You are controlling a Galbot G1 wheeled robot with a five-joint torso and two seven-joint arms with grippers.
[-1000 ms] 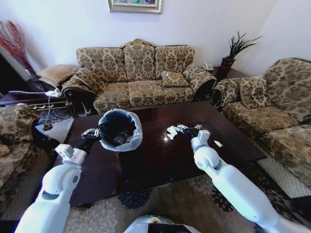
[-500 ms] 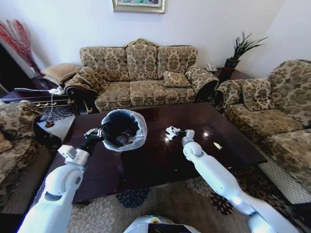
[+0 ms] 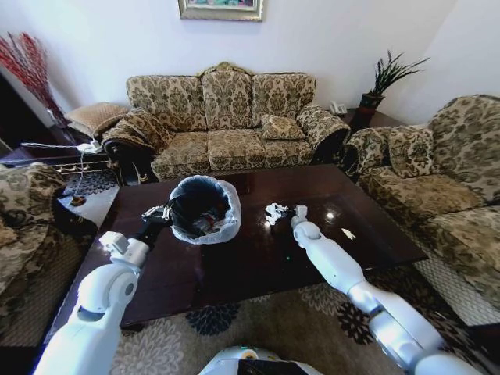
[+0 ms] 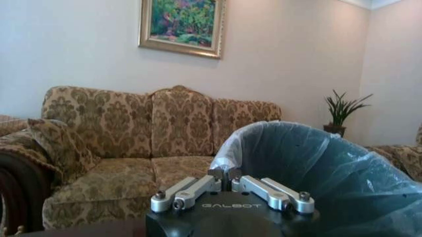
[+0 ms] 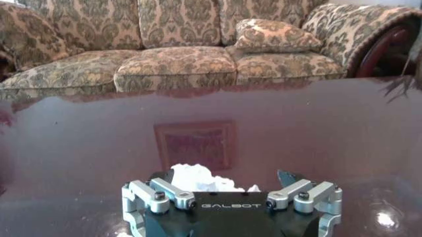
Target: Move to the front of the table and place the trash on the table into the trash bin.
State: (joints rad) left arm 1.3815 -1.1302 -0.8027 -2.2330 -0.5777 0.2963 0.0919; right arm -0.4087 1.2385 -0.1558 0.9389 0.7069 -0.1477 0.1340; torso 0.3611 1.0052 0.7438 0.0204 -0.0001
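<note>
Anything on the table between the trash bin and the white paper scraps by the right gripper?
In the head view, only bare table top separates the trash bin from the paper scraps at the right gripper.

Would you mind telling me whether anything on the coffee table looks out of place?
Yes: the trash bin stands on the glossy coffee table, its bag rim pinched by the left tool. Crumpled white paper lies between the open right tool fingers, and a small scrap lies nearer the right-hand sofa.

Trash bin point(image 3: 205, 209) on table point(image 3: 258, 266), crumpled paper point(image 3: 275, 212) to its right.
</note>
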